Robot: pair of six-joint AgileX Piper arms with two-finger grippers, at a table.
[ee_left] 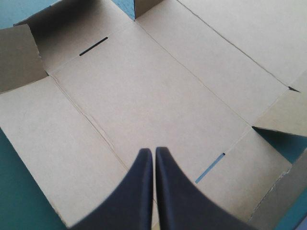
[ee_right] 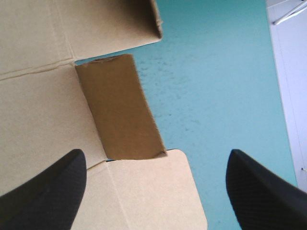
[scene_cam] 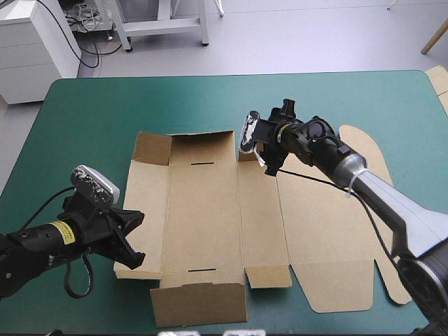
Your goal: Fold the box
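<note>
1. The left hand (scene_cam: pixel 135 241) has its black fingers (ee_left: pixel 139 191) pressed together. Only a hairline shows between them, with no board in it. Their tips sit over the outer wall panel (ee_left: pixel 62 143) of the box.
2. The box (scene_cam: pixel 203 217) lies opened out and mostly flat on the teal-green bench (scene_cam: pixel 84 112), stretching ahead of the left hand. Its base panel (ee_left: pixel 153 96) has a slot (ee_left: pixel 93 46) towards each end, and the end flaps (scene_cam: pixel 199 145) tilt upward.
3. The board looks light and stiff and should bend only along its creases. A free wall edge, taken near its middle, looks like the best hold, so the wall hinges rather than buckles. The sheet may slide on the cover, so one hand may need to pin it.
4. The right hand (ee_right: pixel 156 163) has its fingers wide apart and holds nothing. A small corner flap (ee_right: pixel 120 105) stands just ahead, between them.
5. Behind the right hand, under its arm, the broad lid panel (scene_cam: pixel 329 231) lies flat.
</note>
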